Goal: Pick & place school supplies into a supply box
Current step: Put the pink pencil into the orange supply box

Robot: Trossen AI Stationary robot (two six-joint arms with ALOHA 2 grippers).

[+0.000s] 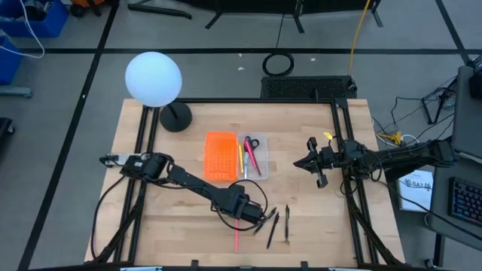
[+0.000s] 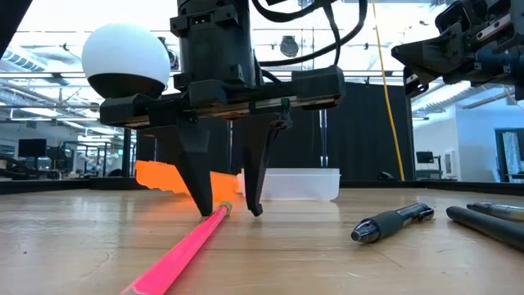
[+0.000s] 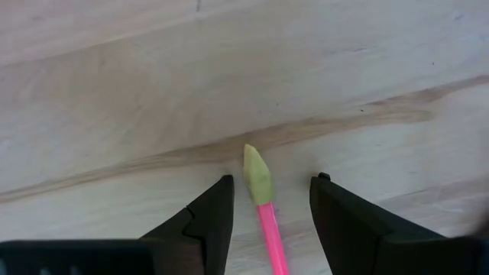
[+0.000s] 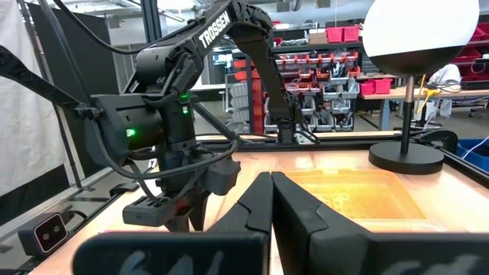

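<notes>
Left pincer [image 3: 267,210] partly open, straddling the thin pink pencil [image 3: 269,229] on the wooden worktop [image 3: 114,92]; squeezing off-centre could roll it away.

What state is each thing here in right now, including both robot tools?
Left tool: open, fingers down on either side of the pink pencil's tip.
Pink pencil: lying flat on the table, not lifted.
Right tool: shut, empty, held above the table.
Clear box: already holds a few supplies.
Orange tray: empty.
Dark pens: lying loose on the table.
</notes>
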